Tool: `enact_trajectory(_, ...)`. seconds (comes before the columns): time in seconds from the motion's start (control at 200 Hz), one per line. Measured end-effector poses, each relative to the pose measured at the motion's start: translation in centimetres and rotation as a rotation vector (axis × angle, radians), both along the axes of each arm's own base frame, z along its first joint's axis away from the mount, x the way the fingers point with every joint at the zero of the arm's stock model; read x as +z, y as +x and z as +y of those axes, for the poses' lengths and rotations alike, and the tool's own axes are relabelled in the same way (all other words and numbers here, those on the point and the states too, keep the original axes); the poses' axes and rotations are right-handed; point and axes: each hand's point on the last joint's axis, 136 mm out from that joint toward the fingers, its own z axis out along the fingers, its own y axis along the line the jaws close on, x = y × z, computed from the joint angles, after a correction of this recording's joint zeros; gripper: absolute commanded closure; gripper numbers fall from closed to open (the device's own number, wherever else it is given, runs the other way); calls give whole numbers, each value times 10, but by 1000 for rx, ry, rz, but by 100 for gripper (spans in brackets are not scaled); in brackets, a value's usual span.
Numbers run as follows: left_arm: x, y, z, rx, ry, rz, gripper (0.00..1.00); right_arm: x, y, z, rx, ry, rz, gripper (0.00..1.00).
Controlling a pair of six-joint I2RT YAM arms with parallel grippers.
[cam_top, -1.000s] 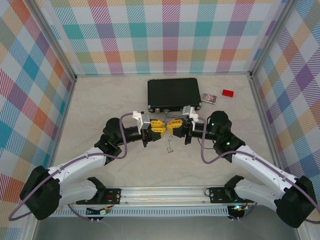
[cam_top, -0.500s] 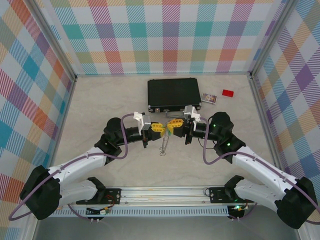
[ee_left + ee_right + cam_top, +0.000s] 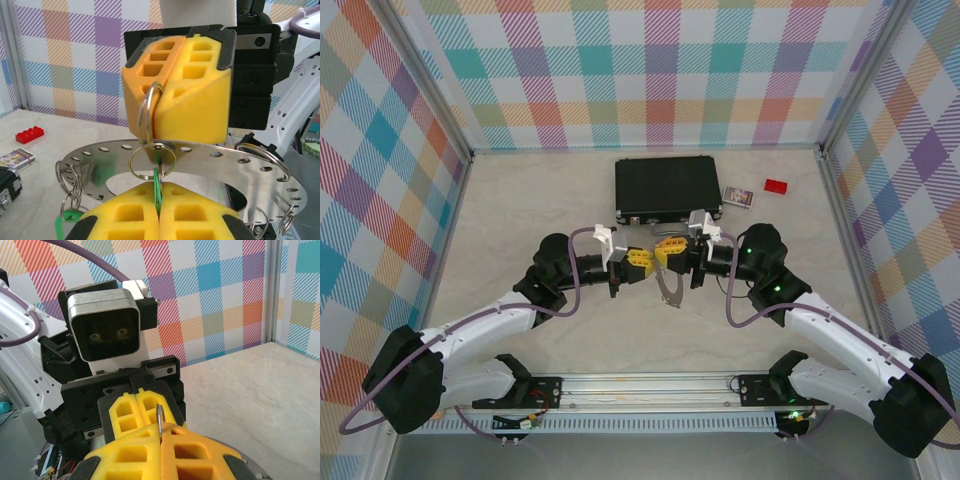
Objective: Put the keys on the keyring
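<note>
Left hand (image 3: 159, 200) shut on bright-green plastic key (image 3: 156, 179).
Right hand (image 3: 172, 95) opposite, shut on flat grey metal keyring (image 3: 200, 155) by one small split ring (image 3: 146, 112).

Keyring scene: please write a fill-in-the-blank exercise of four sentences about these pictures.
The red block lies to the ___ of the black case.
The left hand pinches a thin ___ key tag.
The flat keyring has small ___ along its band.
The right hand holds a small split ring between its ___ fingers.
Missing words: right; green; holes; yellow.
</note>
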Motion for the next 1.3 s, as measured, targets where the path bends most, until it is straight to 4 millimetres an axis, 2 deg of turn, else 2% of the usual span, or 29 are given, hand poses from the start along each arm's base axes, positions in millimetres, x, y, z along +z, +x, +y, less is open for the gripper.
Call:
enact_trajectory(0.19,-3,-1,-1,-4,13,5,99,0,1,0,-1,0,5,100)
enact_trajectory(0.305,-4,-1,-1,-4,16,-5,78,0,1,0,-1,1,4,100)
enact_trajectory(0.5,-7,-7,2,5,29,13,77,5,0,0,-2,15,-14,100)
enact_trajectory(0.73,29,-8,20,102,-51,-63,73,5,-1,-2,-2,17,-18,100)
enact_trajectory(0.83,36,-7,26,142,-73,-69,72,2,-2,-2,-2,12,-16,100)
enact_trajectory(0.895,39,-4,29,167,-84,-68,63,1,-2,-2,-2,10,-15,100)
enact_trajectory(1.025,47,0,36,216,-111,-83,62,1,-2,-2,-2,9,-21,100)
enact_trajectory(1.165,48,-1,35,206,-119,-77,61,0,-3,-2,3,7,-28,100)
enact_trajectory(1.3,46,4,26,176,-108,-44,61,-1,-5,-1,20,5,-26,100)
